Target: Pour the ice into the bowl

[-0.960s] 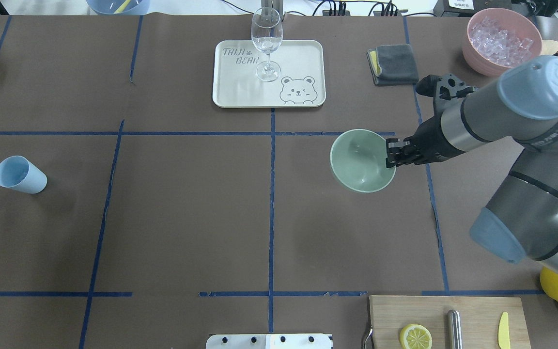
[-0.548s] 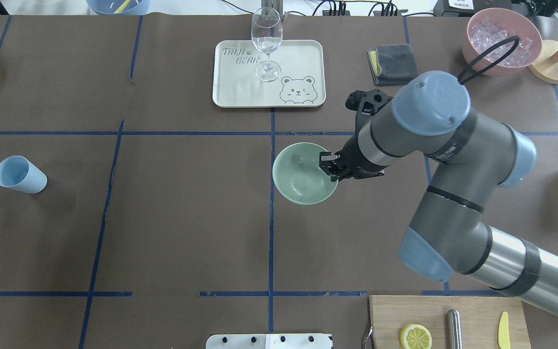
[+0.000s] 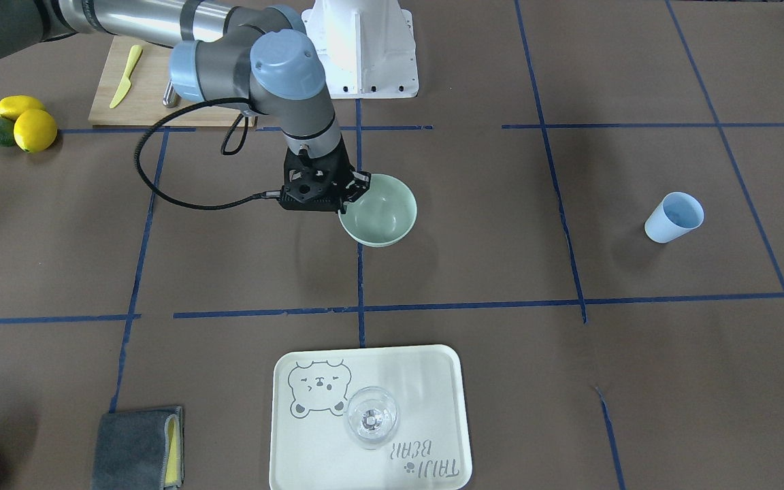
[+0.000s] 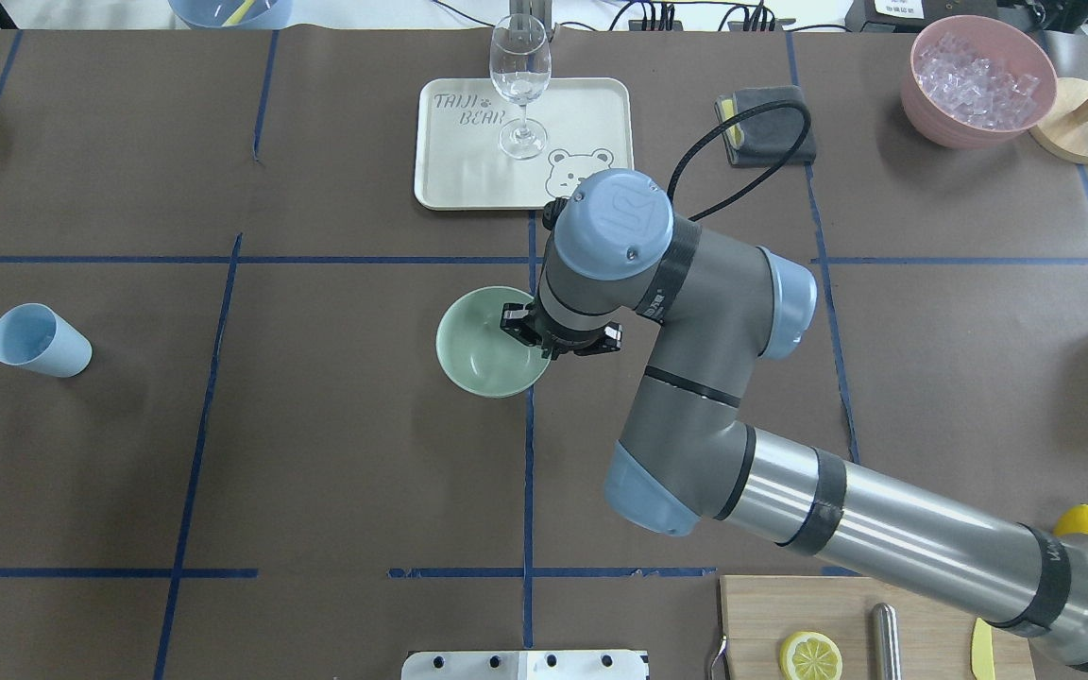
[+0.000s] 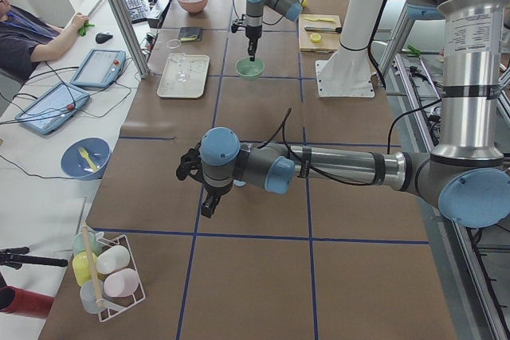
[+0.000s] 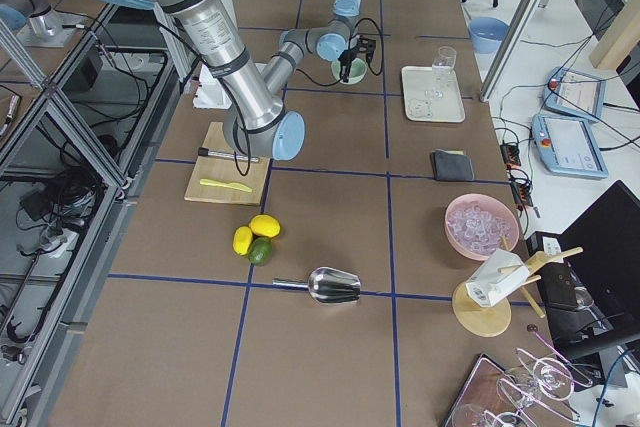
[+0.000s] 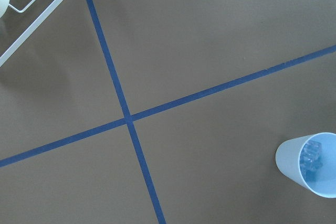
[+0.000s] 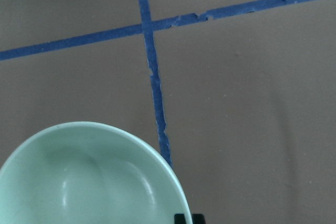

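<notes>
The mint-green bowl (image 4: 483, 345) is at the table's centre, on the blue centre tape line; it also shows in the front view (image 3: 382, 212) and the right wrist view (image 8: 89, 177). My right gripper (image 4: 533, 332) is shut on the bowl's rim on its right side; I cannot tell whether the bowl touches the table. A few clear ice cubes (image 7: 311, 160) lie inside the light blue cup (image 7: 310, 163), which stands far left on the table (image 4: 39, 340). My left gripper (image 5: 205, 199) shows only in the exterior left view, near the cup, and I cannot tell its state.
A cream tray (image 4: 591, 113) with a wine glass (image 4: 519, 80) stands behind the bowl. A grey cloth (image 4: 771, 123) and a pink bowl (image 4: 931, 113) full of ice are at the back right. A cutting board (image 4: 922, 614) with a lemon half is at the front right.
My right gripper has carried the bowl leftward, from the right half of the table to the centre line. The blue cup has not moved.
</notes>
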Tool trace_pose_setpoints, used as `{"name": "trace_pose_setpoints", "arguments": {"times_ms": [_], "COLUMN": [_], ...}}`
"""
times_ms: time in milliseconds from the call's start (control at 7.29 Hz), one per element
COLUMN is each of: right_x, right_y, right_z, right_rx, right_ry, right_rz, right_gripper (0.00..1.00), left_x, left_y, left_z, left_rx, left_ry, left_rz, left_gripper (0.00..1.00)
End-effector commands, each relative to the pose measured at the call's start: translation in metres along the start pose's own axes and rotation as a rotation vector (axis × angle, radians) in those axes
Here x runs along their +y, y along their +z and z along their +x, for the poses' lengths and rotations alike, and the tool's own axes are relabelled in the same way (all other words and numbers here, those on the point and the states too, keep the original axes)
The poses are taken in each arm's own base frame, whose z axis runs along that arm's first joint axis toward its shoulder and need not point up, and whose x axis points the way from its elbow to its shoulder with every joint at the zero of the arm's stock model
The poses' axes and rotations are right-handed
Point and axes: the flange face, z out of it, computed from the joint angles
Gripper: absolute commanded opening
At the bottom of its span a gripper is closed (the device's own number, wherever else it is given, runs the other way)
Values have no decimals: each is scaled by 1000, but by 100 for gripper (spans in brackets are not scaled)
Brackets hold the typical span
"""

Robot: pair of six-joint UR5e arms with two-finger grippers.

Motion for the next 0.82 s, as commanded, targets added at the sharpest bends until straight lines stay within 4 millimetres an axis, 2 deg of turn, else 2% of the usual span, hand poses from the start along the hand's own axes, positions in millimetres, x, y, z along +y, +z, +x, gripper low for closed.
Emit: {"name": "trace_pose_setpoints", "arguments": {"times_ms": [0, 411, 548, 686], "right_x": [17, 13, 12, 12], "right_y": [22, 32, 34, 35], "right_z": [-14, -14, -14, -15], "right_rx": [28, -6, 0, 2], "right_ry": [17, 5, 4, -9], "right_rz": [14, 23, 51, 94], "right_gripper": [0, 0, 97, 100], "left_x": [0, 0, -1, 0], "left_y": [0, 0, 0, 0], "left_z": [0, 0, 1, 0], "left_rx": [0, 0, 1, 0], "left_ry": [0, 0, 2, 2], "left_rz": [0, 1, 1, 1], "left_gripper": [100, 100, 100, 100]}}
